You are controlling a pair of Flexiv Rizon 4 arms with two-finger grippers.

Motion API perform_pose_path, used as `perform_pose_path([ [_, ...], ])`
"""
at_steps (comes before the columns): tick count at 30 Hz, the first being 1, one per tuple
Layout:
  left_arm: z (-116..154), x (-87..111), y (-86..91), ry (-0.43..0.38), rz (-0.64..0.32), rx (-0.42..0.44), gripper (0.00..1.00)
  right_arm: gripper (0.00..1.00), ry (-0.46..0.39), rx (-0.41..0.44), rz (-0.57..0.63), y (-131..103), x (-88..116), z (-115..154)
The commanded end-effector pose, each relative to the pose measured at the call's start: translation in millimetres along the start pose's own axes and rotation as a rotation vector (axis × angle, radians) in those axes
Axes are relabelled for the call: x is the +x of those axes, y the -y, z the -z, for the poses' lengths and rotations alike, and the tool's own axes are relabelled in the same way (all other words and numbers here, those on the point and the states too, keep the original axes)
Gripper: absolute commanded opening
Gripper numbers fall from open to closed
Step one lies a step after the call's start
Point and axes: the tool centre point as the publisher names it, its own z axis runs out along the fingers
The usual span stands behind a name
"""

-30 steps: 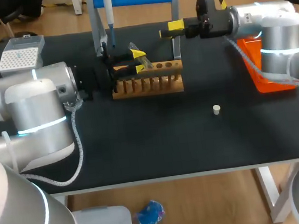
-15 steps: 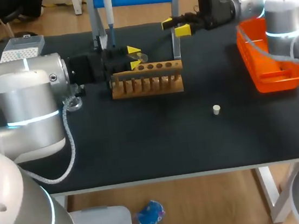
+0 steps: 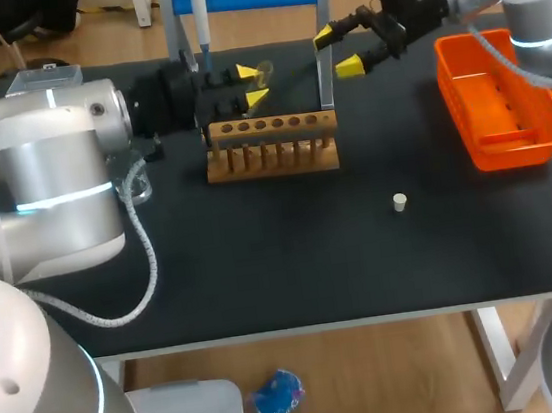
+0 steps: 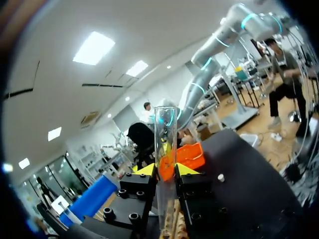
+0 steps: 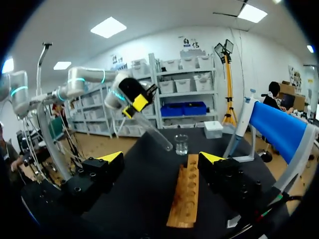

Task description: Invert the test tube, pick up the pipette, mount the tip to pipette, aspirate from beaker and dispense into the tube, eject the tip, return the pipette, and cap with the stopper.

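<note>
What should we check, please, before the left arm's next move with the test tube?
1. Grip: the left gripper has a finger on each side of the test tube: ok.
2. Tube clear of the wooden rack: ok, held above it.
3. Rack holes free: ok, those in view look empty.
4. The right gripper out of the way: ok, open and apart from the tube.
5. Which end of the tube is open: cannot tell.
6. The stopper on the table, apart from both arms: ok.
</note>
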Motion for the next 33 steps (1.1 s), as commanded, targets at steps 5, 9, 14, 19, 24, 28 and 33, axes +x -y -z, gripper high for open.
perform_pose_path([
  [5,-9.2,-1.7,-8.0,-0.041,0.159,0.001,0.0,1.0,0.434,0.386,0.271,5.5,26.9,-4.9],
  [9,-9.2,-1.7,-8.0,-0.041,0.159,0.001,0.0,1.0,0.434,0.386,0.271,5.5,26.9,-4.9],
  [14,-9.2,-1.7,-8.0,-0.041,0.159,0.001,0.0,1.0,0.434,0.386,0.271,5.5,26.9,-4.9],
  [19,-14.1,-6.6,-11.3,-0.027,0.188,0.026,0.0,1.0,0.429,0.369,0.261,14.0,25.9,-5.2],
  [24,-26.7,-19.0,-17.7,-0.008,0.253,0.095,0.0,1.0,0.406,0.364,0.219,35.5,24.5,-2.9],
  [28,-35.7,-25.8,-20.1,-0.016,0.268,0.121,0.0,1.0,0.404,0.351,0.2,49.5,20.3,0.8],
  [33,-46.7,-29.0,-24.5,-0.045,0.29,0.126,0.0,1.0,0.37,0.342,0.203,66.2,11.4,3.4],
])
